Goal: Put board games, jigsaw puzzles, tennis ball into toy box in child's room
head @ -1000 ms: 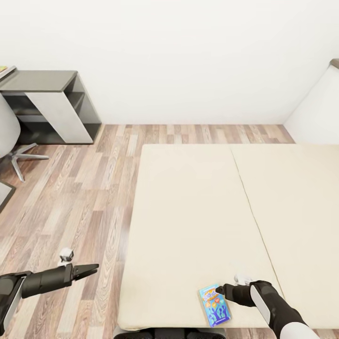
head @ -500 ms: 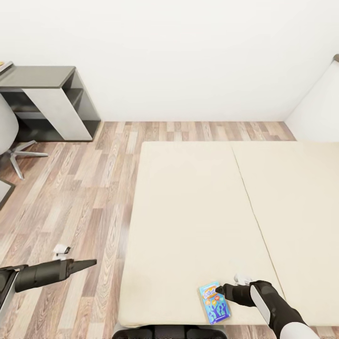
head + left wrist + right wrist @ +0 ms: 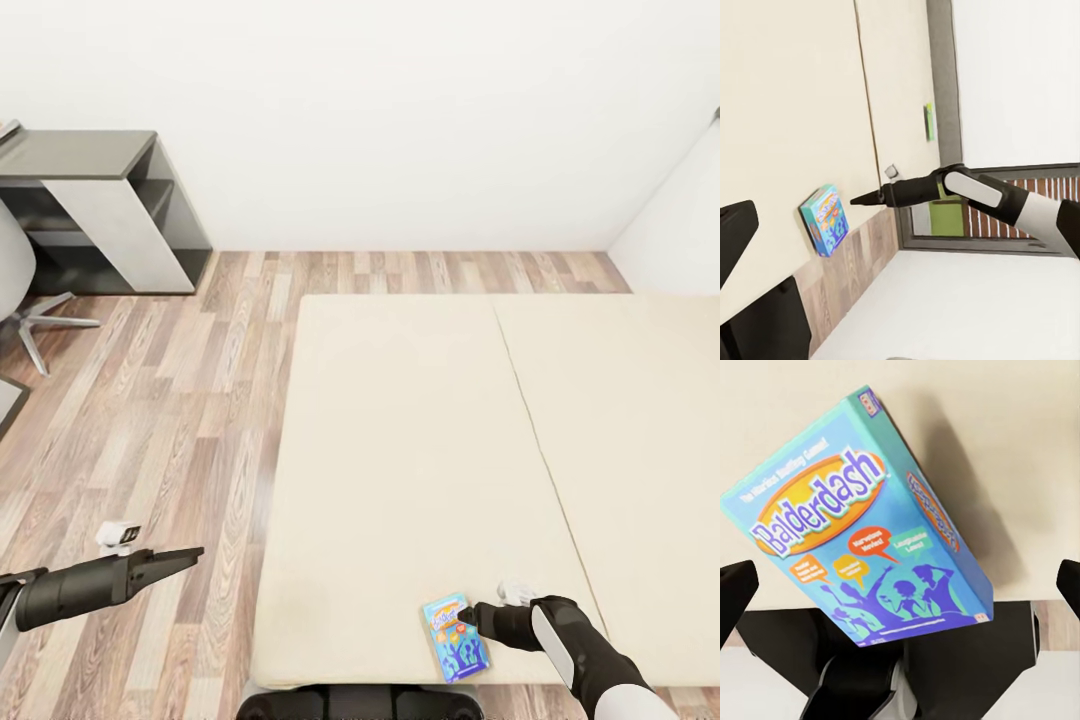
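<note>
Beige bed (image 3: 400,450) is carrying the blue board game (image 3: 456,638) just ahead of my open right hand (image 3: 466,611); I'm judging nothing boxed yet, left hand (image 3: 190,553) empty.

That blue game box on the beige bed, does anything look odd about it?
The blue Balderdash board game box sits at the beige mattress's near edge, turned askew to that edge. It looks undamaged and closed.
</note>
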Tool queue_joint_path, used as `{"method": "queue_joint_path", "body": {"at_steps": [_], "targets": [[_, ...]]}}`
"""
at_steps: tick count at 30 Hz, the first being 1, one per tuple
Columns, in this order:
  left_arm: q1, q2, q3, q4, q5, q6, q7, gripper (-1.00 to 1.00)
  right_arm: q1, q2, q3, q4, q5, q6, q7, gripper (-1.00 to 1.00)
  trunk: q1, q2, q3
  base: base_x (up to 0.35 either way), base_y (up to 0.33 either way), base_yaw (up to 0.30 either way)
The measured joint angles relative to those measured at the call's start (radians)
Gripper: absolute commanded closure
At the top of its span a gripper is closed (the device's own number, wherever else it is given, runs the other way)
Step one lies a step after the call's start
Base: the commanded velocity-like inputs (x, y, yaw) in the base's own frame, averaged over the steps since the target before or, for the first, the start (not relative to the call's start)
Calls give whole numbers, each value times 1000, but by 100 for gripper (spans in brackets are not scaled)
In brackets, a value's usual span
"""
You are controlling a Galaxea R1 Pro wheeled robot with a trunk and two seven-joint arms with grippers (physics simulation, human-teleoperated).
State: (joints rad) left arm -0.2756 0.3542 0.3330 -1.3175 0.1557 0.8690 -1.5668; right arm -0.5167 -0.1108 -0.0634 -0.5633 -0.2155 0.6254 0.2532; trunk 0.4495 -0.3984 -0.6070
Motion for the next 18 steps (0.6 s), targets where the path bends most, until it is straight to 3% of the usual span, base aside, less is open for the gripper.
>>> {"method": "queue_joint_path", "body": {"at_steps": [18], "targets": [[3,2,-2,-3,6,-3,0,-100,0,1,2,-1,3,-83,3,-100,0,0,-22,0,0,0]]}}
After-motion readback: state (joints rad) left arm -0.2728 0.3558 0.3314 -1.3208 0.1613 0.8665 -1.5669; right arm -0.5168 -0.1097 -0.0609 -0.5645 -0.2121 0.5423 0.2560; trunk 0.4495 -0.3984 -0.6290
